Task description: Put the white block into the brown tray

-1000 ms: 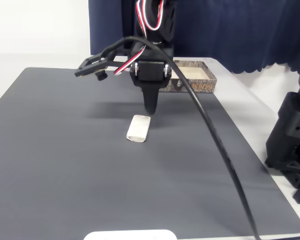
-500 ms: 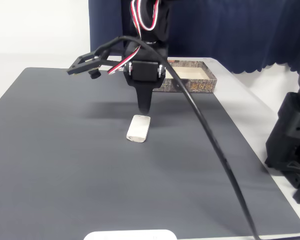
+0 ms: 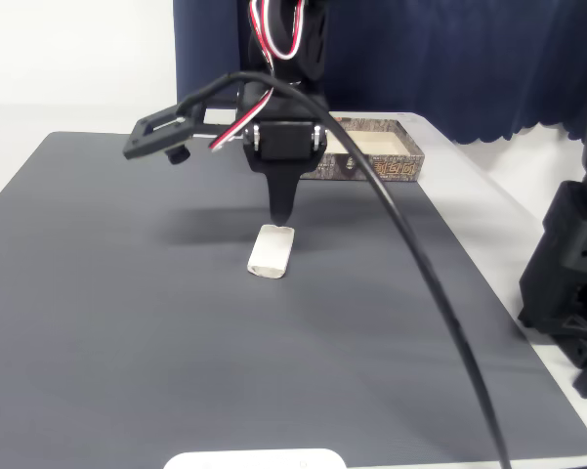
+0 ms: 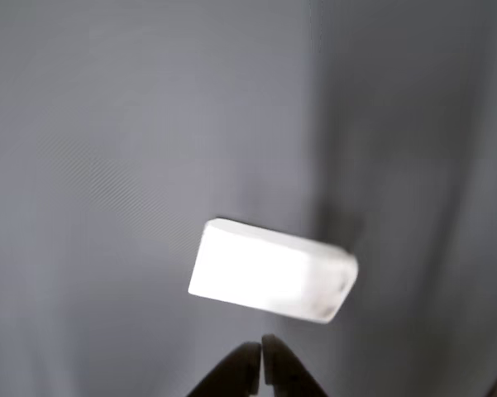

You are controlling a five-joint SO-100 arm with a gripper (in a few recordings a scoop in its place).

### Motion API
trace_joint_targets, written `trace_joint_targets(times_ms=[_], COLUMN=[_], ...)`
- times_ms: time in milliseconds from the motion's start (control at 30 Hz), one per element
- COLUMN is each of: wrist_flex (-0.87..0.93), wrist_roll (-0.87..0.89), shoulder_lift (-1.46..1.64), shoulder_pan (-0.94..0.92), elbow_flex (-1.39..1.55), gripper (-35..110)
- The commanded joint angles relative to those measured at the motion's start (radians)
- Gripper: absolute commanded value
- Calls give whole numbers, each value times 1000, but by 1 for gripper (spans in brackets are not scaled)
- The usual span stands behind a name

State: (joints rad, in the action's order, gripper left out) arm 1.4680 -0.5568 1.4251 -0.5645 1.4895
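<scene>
One small white block (image 3: 271, 252) lies flat on the dark grey mat (image 3: 127, 322) that covers the counter (image 3: 39, 122), well apart from the brown tray (image 3: 376, 156), which sits at the mat's far edge in front of a navy curtain (image 3: 449, 59). From the fixed view the black arm (image 3: 283, 59) reaches down over the mat and its claw (image 3: 282, 210) ends in a single narrow point hanging just above the far end of the block, not touching it as far as I can tell. A thick black cable (image 3: 420, 283) sweeps from the arm toward the near right corner.

The wrist view gives what the fixed one cannot: the block (image 4: 271, 270) looms bright and slightly skewed, washed out by the light, and the claw's fingertips (image 4: 261, 364) at the bottom edge are pressed together with only a hairline between them, holding nothing. The tray's cream interior and printed label side appear in the fixed view alone.
</scene>
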Motion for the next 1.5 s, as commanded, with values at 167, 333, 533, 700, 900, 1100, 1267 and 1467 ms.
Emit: trace_joint_targets(times_ms=[167, 333, 533, 700, 900, 1100, 1267, 1467], wrist_flex=[14, 20, 21, 29, 29, 15, 6, -12], wrist_roll=[-394, -598, -770, -940, -1005, -1031, -1114, -1155], shoulder_lift=[20, 25, 35, 43, 44, 49, 52, 52], shoulder_pan=[12, 12, -2, 2, 11, 11, 18, 26], elbow_flex=[-46, -48, -37, -40, -34, -37, -34, -29], gripper=[0, 0, 1, 0, 0, 2, 6, 8])
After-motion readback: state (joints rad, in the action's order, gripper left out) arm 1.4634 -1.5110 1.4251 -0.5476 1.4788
